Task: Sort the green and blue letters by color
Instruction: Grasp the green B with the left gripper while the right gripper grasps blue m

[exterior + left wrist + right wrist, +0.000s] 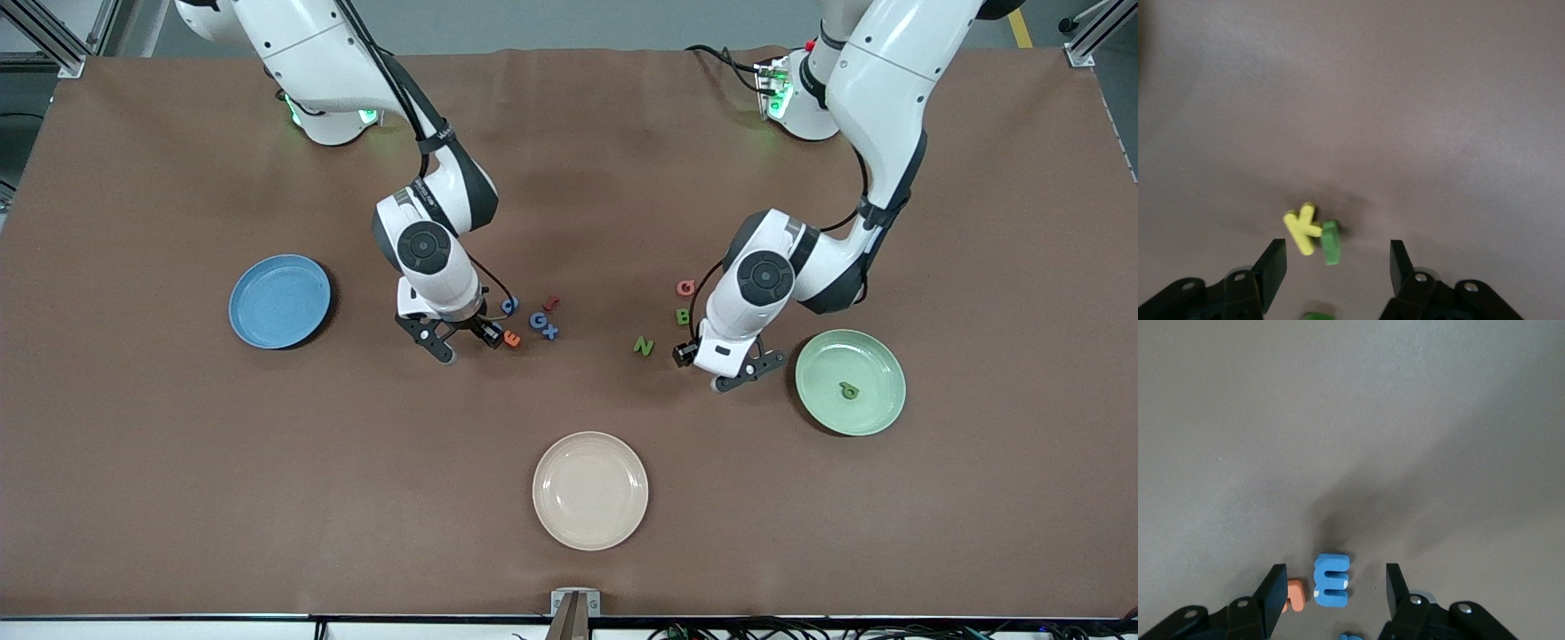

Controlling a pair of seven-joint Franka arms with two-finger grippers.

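Both claws low over the counter (178, 444), spread wide, gripping nothing.
Only wrist views show it: right claw (1331, 587) straddles blue E (1331, 579); left claw (1337, 263) brackets a green letter (1331, 242) touching a yellow letter (1302, 229).

The only characters I can read are the toy letters themselves. On the table I make out a blue G (538, 320) with a blue X (551, 332) just beside it at four o'clock. Toward the left arm's end lies a pink G (685, 287), a green B (683, 316) at its six o'clock, and a green N (644, 346) at eight o'clock from the B. My right wrist view shows a blue E (1331, 580) lying flat; the left wrist view shows a yellow K (1302, 229). The small print on the right arm's cable sleeve (442, 138) is too small to read.
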